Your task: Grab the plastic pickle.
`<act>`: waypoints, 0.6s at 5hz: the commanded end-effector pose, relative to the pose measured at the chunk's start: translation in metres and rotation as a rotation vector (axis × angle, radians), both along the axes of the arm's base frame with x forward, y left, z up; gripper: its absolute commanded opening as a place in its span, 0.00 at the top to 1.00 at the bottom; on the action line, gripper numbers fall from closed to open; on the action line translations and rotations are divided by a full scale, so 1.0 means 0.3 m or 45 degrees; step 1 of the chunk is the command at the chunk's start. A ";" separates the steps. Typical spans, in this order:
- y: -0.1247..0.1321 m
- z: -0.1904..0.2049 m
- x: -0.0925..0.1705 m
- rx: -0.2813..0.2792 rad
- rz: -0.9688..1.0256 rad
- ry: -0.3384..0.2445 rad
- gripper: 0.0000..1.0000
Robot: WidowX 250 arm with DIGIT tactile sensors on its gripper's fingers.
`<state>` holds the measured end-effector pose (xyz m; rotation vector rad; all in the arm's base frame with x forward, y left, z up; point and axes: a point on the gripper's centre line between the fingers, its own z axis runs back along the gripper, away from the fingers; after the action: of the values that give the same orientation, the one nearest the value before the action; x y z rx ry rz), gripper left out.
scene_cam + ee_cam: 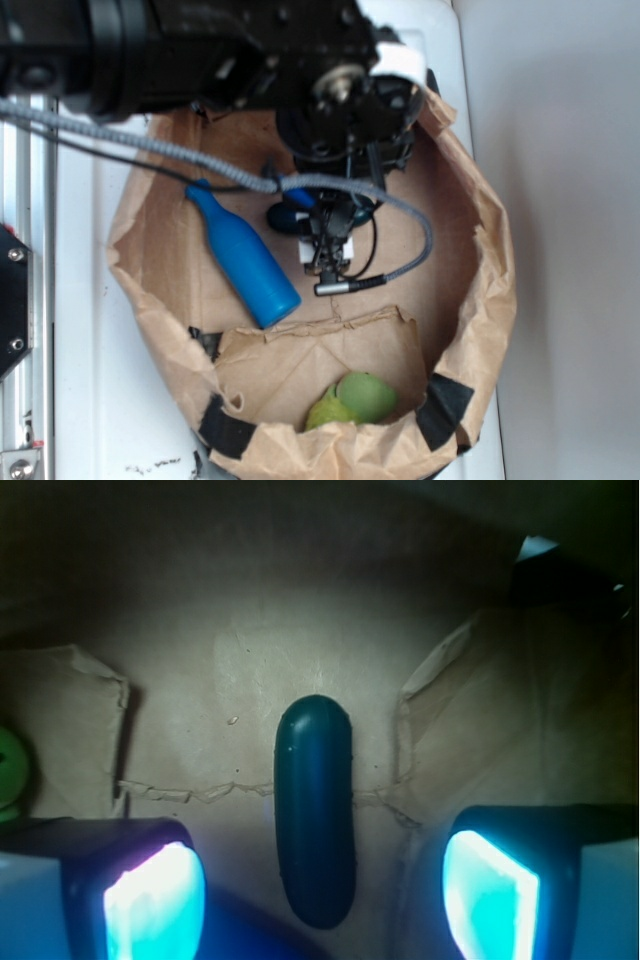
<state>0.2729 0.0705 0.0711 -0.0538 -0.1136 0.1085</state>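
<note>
The plastic pickle (pixel 314 810), dark green and glossy, lies lengthwise on the brown paper floor of the bag. In the wrist view its near end sits between my two lit fingers, with a clear gap to the pad (pixel 155 900) on the left and to the one on the right. My gripper (pixel 322 895) is open and holds nothing. In the exterior view the gripper (pixel 322 215) hangs low inside the bag. A dark oblong, the pickle (pixel 285 218), peeks out at its left, mostly hidden by the arm.
A crumpled paper bag wall (pixel 490 260) rings the workspace. A bright blue bottle (pixel 245 260) lies just left of the gripper. A light green round fruit (pixel 365 397) sits on a folded paper flap (pixel 320 360) at the front, and the fruit (pixel 8 765) shows at the wrist view's left edge.
</note>
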 end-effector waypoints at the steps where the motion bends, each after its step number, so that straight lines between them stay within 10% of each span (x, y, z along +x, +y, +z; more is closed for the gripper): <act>1: -0.009 -0.074 0.067 0.068 -0.013 0.019 0.00; 2: -0.019 -0.124 0.074 0.119 -0.027 0.048 0.00; 3: -0.016 -0.112 0.068 0.105 -0.009 0.025 1.00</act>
<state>0.2843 0.0687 0.0214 0.0217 -0.0461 0.1025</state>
